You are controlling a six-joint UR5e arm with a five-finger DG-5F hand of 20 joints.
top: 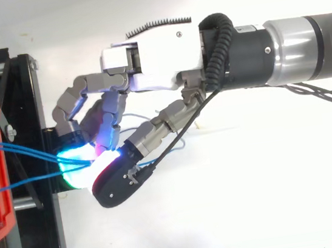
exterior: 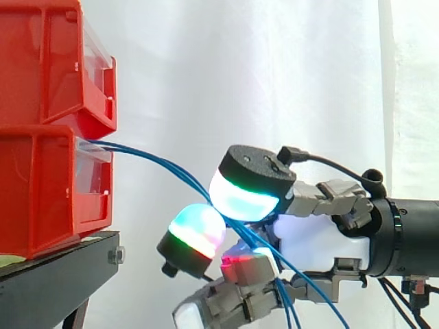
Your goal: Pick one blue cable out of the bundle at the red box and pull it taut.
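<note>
Between the glowing pads of the fingers [exterior: 240, 195] the blue cables [exterior: 158, 162] [top: 23, 154] are pinched. The fingers are curled inward and closed on the bundle, one large pad above and the others below and beside it. How many strands lie inside the pinch cannot be told. From the pinch the cables rise leftward in a bowed arc, not a straight line, to the front of the lower red box [exterior: 41, 192]. On the other side they drop past the palm toward the bottom edge of the side view.

Open air separates the pads from the box front, and the cables alone cross it. The lowest pad sits below the level of the top edge of the black stand [exterior: 62, 264], apart from its corner. A second red bin [exterior: 48, 62] is stacked on the box.

The hand [top: 150, 52] points toward the box. The arm [top: 302, 45] runs level to the right edge, before the white curtain [exterior: 274, 68].
</note>
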